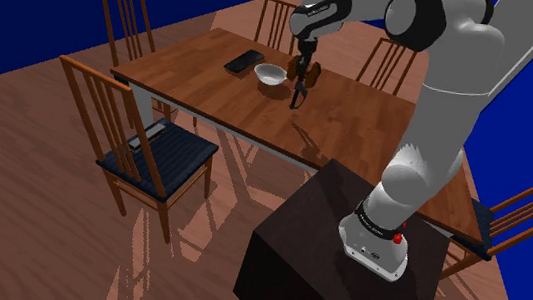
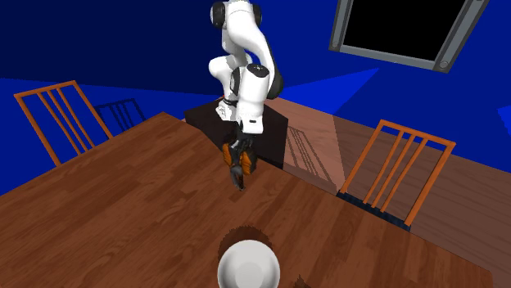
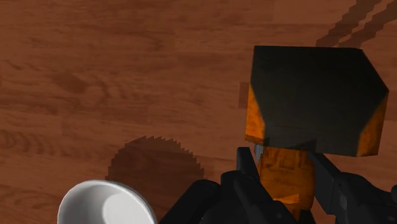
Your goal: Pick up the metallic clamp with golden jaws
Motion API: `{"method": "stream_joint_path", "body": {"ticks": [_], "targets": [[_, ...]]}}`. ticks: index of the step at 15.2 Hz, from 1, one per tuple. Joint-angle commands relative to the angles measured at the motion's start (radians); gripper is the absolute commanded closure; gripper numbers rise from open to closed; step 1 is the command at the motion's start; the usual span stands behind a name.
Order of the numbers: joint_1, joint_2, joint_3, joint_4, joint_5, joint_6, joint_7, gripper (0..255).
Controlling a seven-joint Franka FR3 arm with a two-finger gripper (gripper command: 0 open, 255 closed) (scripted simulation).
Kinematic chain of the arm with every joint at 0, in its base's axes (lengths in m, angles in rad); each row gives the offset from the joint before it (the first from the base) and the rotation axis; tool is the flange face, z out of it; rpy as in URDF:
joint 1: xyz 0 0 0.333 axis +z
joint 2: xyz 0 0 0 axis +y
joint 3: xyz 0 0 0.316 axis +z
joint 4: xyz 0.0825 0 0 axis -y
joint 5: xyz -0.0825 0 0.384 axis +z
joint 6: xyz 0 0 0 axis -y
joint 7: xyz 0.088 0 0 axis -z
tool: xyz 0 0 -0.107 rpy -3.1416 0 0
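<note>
Between the black fingers (image 3: 247,167) of your gripper (image 3: 283,167) sits the clamp (image 3: 318,102), clasped by its orange shank, its dark, orange-edged block pointing toward the wooden table (image 3: 127,63). From the shoulder view you can see it hanging clear of the tabletop, its shadow lying apart on the wood. Just beside it stands a white bowl (image 1: 270,73), and past the bowl a flat black slab (image 1: 243,61). Wooden chairs (image 1: 169,150) stand around the table, with blue walls (image 1: 27,10) behind.
</note>
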Motion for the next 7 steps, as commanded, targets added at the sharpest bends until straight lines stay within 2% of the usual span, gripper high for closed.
{"method": "stream_joint_path", "body": {"ticks": [1, 7], "targets": [[0.002, -0.011, 0.0, 0.012, -0.001, -0.023, -0.001, 255], [0.004, -0.031, -0.002, 0.042, -0.003, -0.071, -0.008, 255]]}}
